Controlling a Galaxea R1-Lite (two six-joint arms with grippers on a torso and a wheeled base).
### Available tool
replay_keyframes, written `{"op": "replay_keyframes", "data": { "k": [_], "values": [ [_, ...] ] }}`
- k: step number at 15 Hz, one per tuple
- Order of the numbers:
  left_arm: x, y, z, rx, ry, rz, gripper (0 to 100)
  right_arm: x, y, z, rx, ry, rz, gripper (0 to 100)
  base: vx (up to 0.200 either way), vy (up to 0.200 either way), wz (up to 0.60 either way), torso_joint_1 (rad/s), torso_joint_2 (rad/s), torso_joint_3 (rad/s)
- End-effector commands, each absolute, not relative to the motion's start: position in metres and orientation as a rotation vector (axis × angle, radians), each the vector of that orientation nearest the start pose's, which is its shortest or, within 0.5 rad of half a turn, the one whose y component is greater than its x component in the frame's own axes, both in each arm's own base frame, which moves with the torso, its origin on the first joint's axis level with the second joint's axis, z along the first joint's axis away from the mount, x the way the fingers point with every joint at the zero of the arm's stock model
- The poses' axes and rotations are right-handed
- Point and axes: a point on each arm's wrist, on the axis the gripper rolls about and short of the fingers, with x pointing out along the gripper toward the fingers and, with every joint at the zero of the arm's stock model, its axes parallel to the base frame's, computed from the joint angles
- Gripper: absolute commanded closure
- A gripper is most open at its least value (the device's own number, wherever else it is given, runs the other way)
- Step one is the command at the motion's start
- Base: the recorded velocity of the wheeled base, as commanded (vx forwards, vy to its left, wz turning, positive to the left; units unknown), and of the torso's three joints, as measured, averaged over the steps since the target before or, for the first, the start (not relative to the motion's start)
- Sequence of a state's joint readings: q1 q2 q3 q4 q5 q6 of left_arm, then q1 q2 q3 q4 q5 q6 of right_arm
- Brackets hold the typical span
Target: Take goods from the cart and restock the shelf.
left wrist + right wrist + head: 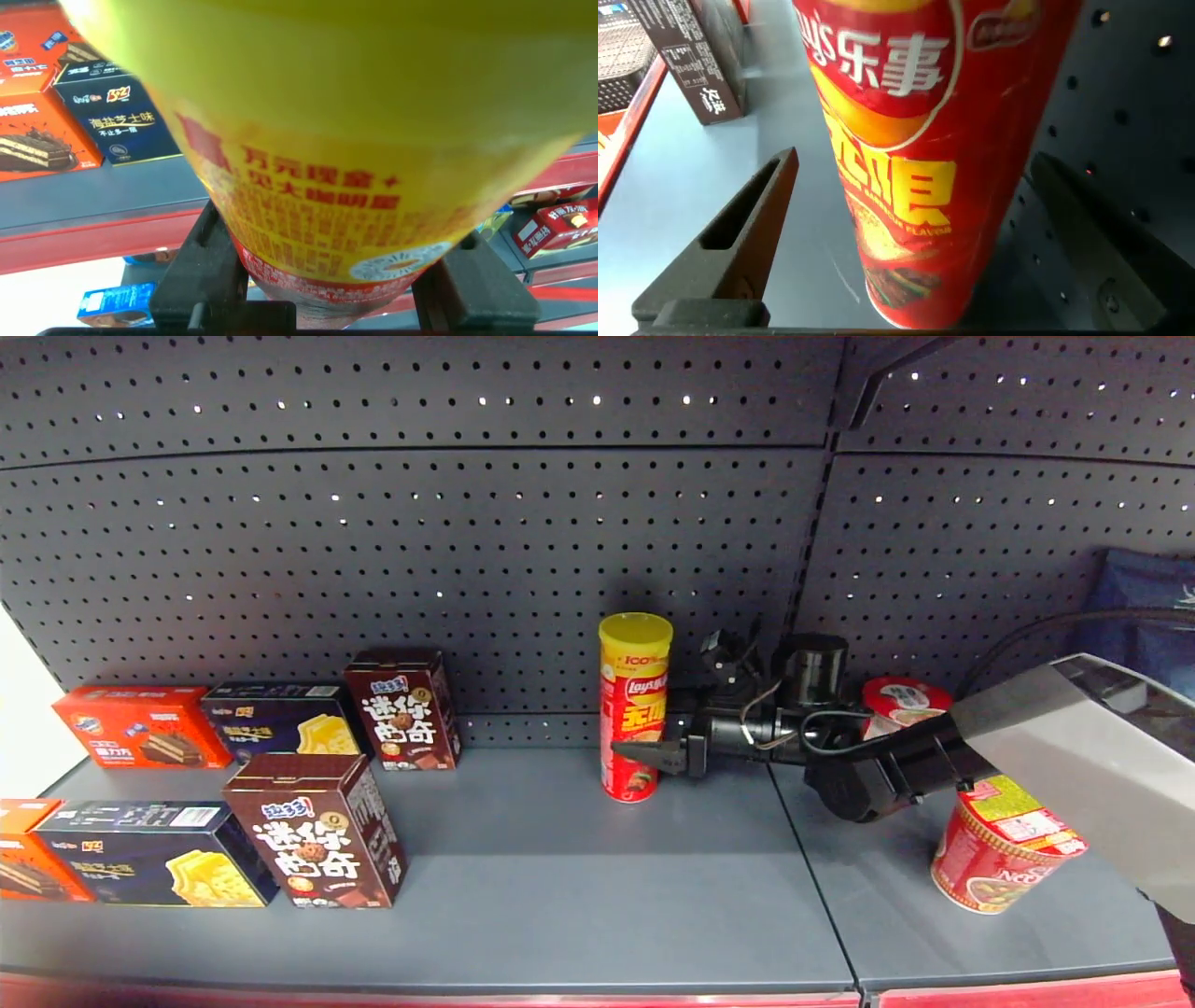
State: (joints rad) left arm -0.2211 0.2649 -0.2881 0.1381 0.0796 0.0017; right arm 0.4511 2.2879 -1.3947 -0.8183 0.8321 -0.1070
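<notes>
A tall chips can (635, 705) with a yellow lid and red body stands upright on the grey shelf (560, 896), near the pegboard back wall. My right gripper (641, 749) reaches in from the right and is open around the can's lower half. In the right wrist view the can (906, 159) stands between the two fingers (738, 233), with a gap on each side. My left gripper (327, 289) is shut on a second chips can (355, 140), yellow and red, which hides most of what lies beyond it.
Brown, dark blue and orange snack boxes (322, 831) stand in two rows on the shelf's left. Two red cup noodles (999, 845) sit on the right section under my right arm. A blue bag (1144, 607) is at the far right. The shelf's front edge is red.
</notes>
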Motion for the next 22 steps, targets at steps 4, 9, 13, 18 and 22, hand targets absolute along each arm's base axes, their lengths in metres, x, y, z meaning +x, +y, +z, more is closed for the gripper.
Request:
{"op": "replay_keyframes", "data": {
  "k": [4, 9, 13, 18, 22],
  "values": [
    [-0.014, 0.005, 0.147, 0.019, 0.112, -0.141, 100, 0.411, 0.224, 0.114, -0.072, 0.038, 1.293, 0, 0.000, 0.000, 0.00, 0.000, 0.00, 0.000],
    [-0.014, 0.005, 0.147, 0.018, 0.111, -0.135, 100, 0.414, 0.232, 0.099, -0.067, 0.061, 1.312, 0, 0.000, 0.000, 0.00, 0.000, 0.00, 0.000],
    [-0.014, 0.005, 0.145, 0.019, 0.117, -0.135, 100, 0.415, 0.229, 0.101, -0.070, 0.029, 1.305, 100, 0.000, 0.000, 0.00, 0.000, 0.00, 0.000],
    [-0.016, 0.005, 0.141, 0.019, 0.114, -0.133, 100, 0.395, 0.228, 0.129, -0.077, 0.007, 1.284, 100, 0.000, 0.000, 0.00, 0.000, 0.00, 0.000],
    [-0.019, 0.006, 0.136, 0.016, 0.096, -0.133, 100, 0.347, 0.228, 0.158, -0.083, 0.014, 1.248, 100, 0.000, 0.000, 0.00, 0.000, 0.00, 0.000]
  ]
}}
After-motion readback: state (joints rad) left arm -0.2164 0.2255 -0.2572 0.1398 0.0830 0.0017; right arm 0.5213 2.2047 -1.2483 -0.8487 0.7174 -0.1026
